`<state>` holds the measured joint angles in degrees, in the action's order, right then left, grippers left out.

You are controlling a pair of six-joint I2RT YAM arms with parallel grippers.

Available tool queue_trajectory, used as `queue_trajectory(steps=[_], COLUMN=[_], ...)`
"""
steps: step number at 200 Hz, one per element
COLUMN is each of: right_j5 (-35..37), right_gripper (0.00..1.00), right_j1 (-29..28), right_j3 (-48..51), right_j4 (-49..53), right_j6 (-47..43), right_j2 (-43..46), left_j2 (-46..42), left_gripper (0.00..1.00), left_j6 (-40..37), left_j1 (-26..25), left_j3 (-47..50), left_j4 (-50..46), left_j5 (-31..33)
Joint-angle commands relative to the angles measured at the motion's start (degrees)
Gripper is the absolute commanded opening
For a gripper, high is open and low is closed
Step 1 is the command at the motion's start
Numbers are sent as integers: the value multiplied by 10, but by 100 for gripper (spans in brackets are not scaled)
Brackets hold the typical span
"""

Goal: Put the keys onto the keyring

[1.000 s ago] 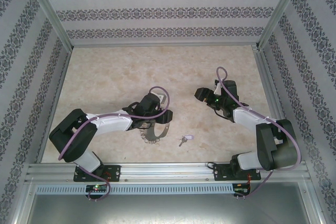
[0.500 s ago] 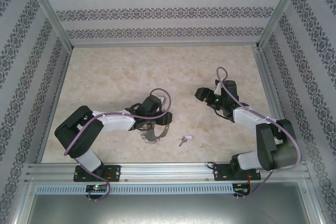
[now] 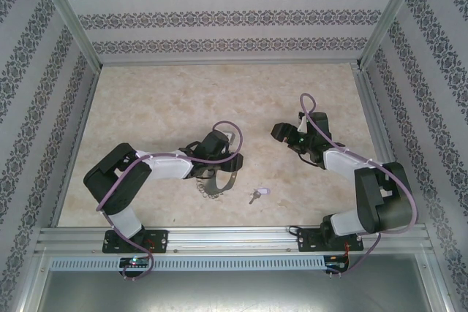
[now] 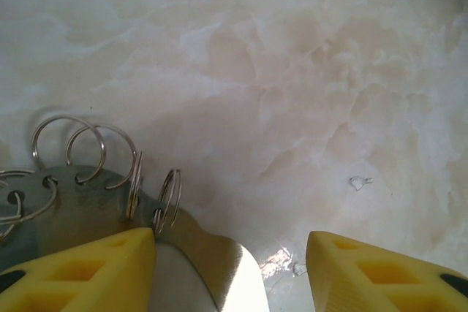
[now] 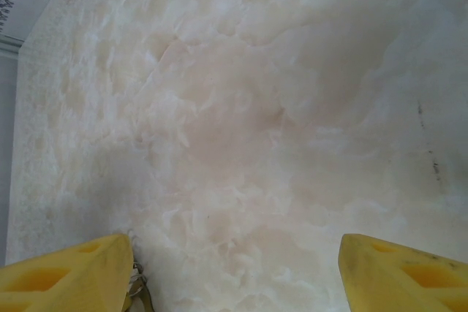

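Near the table's front edge, the left gripper is hovering spread apart over the keyring; the right gripper is gaping too, key lying nearby

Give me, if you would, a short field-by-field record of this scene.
key: loose on the table, beside the keyring, not touching it
keyring: flat on the table, small split rings along its rim
left end effector: open, low over the keyring's edge
right end effector: open over bare table, farther back
status: key not yet on keyring
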<state>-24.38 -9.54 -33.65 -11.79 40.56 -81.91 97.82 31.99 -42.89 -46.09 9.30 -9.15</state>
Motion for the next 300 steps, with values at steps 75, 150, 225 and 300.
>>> queue_trajectory(steps=[75, 150, 225, 300], right_j5=[7, 3, 3, 3], right_gripper=[74, 74, 72, 72], right_j1=[-4, -5, -5, -2], right_j3=[-9, -7, 2, 7], right_j4=[-5, -4, -8, -9], right_j6=[-12, -13, -11, -13], right_j2=[-9, 3, 11, 16], left_j2=[33, 26, 31, 53], left_gripper=[58, 58, 51, 46], left_j6=[-14, -21, -33, -42], left_j1=[-9, -11, -25, -38], left_j3=[-39, -46, -64, -80], left_j4=[4, -36, -77, -87], left_j5=[12, 68, 156, 183])
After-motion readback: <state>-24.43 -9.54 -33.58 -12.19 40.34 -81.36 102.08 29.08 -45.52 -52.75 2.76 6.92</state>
